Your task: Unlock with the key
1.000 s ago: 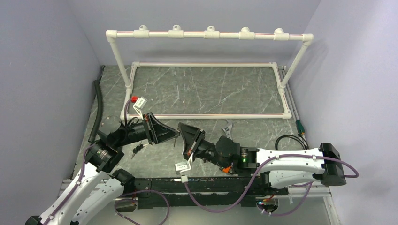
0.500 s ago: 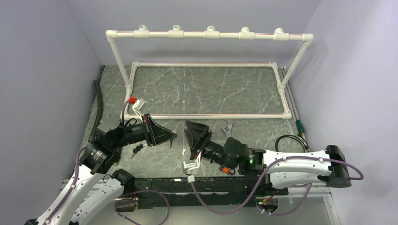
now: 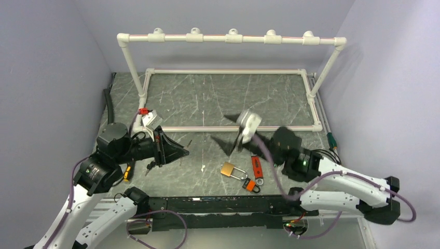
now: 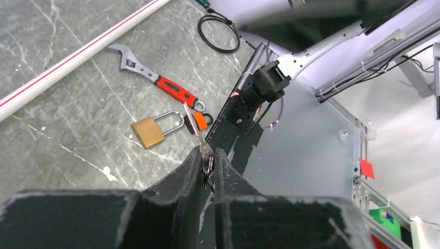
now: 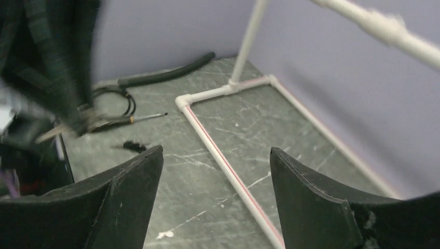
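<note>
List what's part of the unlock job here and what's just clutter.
Job:
- key, pinched in the left gripper
- padlock, lying on the table, shackle closed

Lying about:
- wrench, red handle, beside the padlock
- black hose, along the left edge
- PVC frame, at the back

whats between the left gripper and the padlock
Only bare grey tabletop, as the top view shows. The left gripper, shut on the key, sits apart from the padlock.
</note>
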Robot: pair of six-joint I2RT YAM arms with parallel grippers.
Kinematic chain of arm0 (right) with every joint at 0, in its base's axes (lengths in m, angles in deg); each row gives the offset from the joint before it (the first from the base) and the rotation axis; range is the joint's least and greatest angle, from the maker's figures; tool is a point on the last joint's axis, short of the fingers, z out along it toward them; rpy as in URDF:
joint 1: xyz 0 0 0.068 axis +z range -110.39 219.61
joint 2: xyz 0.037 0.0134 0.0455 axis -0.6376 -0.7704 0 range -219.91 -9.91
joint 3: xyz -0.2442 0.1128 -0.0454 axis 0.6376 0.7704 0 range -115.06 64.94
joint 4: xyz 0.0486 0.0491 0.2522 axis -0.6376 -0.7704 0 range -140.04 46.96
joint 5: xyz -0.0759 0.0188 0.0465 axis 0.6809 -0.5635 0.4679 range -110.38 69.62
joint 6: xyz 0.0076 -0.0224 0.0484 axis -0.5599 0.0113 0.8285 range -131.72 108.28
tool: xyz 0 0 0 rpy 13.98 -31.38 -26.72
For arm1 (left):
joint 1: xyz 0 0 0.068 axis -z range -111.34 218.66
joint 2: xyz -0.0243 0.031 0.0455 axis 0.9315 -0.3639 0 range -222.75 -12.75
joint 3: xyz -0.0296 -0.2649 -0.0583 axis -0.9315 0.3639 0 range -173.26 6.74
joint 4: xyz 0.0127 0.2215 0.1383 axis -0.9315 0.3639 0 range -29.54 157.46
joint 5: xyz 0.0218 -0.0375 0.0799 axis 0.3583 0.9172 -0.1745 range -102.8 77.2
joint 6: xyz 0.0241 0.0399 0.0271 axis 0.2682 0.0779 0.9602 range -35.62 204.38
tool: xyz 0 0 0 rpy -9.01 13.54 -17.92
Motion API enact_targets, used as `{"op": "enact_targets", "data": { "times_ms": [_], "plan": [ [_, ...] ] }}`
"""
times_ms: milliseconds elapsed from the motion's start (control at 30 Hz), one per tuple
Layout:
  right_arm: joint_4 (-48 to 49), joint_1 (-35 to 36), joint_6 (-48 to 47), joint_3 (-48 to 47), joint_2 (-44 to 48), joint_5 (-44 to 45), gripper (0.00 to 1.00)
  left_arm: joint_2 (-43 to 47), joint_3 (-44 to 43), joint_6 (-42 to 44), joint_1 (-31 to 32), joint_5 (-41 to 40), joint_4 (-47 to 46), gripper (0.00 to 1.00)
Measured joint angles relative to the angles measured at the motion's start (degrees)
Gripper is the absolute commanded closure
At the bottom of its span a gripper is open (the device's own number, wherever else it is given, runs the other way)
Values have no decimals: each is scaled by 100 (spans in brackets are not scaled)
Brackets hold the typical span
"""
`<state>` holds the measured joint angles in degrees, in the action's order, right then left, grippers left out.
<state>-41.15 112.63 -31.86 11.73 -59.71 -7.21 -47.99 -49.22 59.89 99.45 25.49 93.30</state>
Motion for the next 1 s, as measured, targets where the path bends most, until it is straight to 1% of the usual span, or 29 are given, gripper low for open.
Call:
{"op": "enact_targets", "data": {
  "times_ms": [67,133,233,300,400,500,600,667,733,867,1000],
  "plan": [
    [-332,-890,1207,-400,-195,-542,23,-24,-140,289,0,-4,199,100],
    [-542,-1770,2225,-450,-264,-1137,23,-24,-240,588,0,-46,385,100],
    [-826,-2736,3324,-321,-323,-2000,24,7,-251,979,2,-227,640,100],
    [-1025,-3287,4000,-273,-476,-2638,26,11,-245,1174,0,-376,817,100],
    [-1445,-3716,4839,-262,-837,-3023,26,-20,-245,1462,0,-522,1075,100],
    [-1878,-3775,5801,15,-990,-2817,26,-31,-136,1681,0,-669,1156,100],
    [-2208,-3735,6948,640,-846,-2516,26,15,122,1742,0,-837,1121,100],
    [-2339,-3569,7694,1093,-697,-2177,27,61,284,1735,0,-903,1067,100],
    [-2575,-3154,8293,1316,-608,-1692,27,129,468,1711,0,-979,957,100],
    [-2940,-2105,9154,1189,-828,-837,26,186,780,1600,0,-1123,715,100],
    [-3130,-1947,9514,898,-1532,-378,25,162,826,1578,0,-1174,688,100]
  ]
}}
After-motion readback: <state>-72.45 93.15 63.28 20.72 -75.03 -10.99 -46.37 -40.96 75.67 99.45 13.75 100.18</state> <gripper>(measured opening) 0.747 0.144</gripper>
